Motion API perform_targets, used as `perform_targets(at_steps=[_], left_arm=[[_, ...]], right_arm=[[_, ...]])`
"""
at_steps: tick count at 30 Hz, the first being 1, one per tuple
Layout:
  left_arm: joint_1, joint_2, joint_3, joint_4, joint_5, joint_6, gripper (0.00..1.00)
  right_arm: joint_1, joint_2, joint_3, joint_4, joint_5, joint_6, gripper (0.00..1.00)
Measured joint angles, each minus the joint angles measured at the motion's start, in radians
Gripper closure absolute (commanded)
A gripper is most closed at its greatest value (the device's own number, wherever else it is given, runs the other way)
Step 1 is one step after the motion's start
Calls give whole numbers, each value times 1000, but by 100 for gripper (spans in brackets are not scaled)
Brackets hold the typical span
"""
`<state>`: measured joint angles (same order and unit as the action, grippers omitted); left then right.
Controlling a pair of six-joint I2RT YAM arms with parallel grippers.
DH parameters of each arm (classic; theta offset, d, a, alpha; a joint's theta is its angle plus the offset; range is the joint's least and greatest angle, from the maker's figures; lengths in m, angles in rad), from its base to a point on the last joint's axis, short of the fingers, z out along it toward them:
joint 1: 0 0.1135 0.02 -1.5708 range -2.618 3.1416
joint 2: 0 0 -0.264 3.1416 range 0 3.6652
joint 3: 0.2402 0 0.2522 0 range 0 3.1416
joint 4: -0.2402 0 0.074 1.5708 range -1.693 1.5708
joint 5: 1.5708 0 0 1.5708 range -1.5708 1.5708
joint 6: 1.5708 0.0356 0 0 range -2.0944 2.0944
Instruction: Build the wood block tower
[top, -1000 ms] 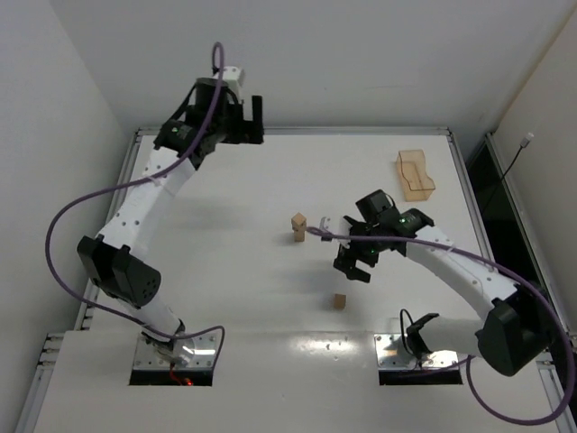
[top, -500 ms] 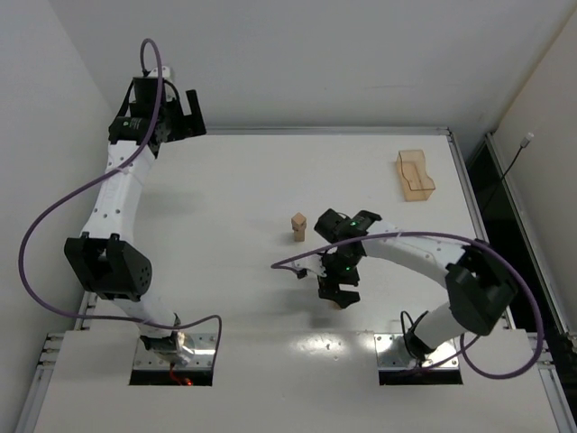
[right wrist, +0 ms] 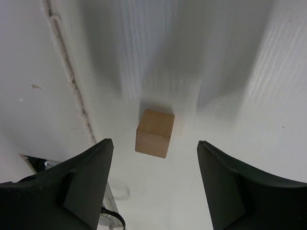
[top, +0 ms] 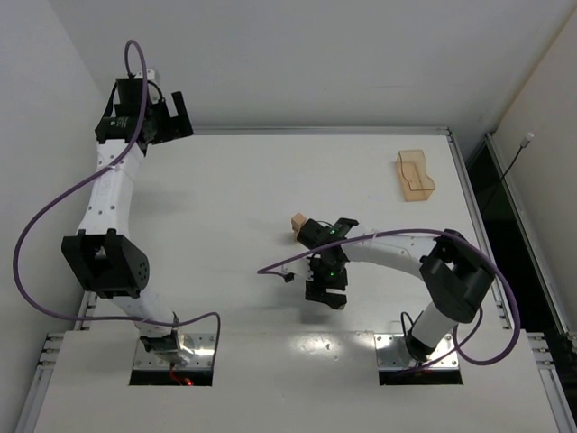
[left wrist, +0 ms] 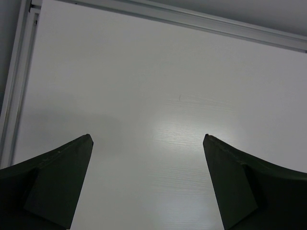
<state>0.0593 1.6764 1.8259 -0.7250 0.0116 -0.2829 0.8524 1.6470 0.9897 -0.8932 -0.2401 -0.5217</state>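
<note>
1. The right fingers point(right wrist: 98, 163) are wide open and hold nothing; one wooden cube point(right wrist: 154, 132) lies on the surface point(right wrist: 230, 72) between them, at lower centre of the top view
2. The cube stack point(top: 298, 223) stands at centre, partly hidden by the right arm point(top: 388, 253)
3. The left fingers point(left wrist: 72, 163), at upper left, are open and empty

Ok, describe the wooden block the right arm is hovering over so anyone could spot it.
On the white table, follow the right arm to its open jaws. Framed between them sits a small light-brown wooden cube, closer to the near edge than the other wooden block.
</note>
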Motion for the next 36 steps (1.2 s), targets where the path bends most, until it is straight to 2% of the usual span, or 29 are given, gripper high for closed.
perform_targets(at_steps=[9, 15, 18, 20, 21, 22, 31, 36], left_arm=[[20, 13, 5, -10, 23, 16, 1], [21, 13, 6, -12, 32, 16, 1], [21, 13, 16, -17, 38, 17, 1], [21, 16, 29, -24, 39, 17, 1], [21, 18, 35, -23, 41, 17, 1], [21, 24, 44, -25, 42, 17, 1], [20, 60, 51, -31, 45, 17, 1], [4, 45, 17, -3, 20, 18, 1]], right_arm=[[49, 4, -45, 64, 103, 60, 36], [49, 17, -61, 78, 141, 74, 46], [49, 51, -61, 81, 156, 77, 58], [49, 63, -61, 80, 161, 79, 73], [49, 64, -61, 82, 163, 79, 82], [49, 64, -61, 81, 165, 81, 100], [48, 28, -57, 73, 171, 85, 100], [7, -20, 113, -5, 122, 79, 100]])
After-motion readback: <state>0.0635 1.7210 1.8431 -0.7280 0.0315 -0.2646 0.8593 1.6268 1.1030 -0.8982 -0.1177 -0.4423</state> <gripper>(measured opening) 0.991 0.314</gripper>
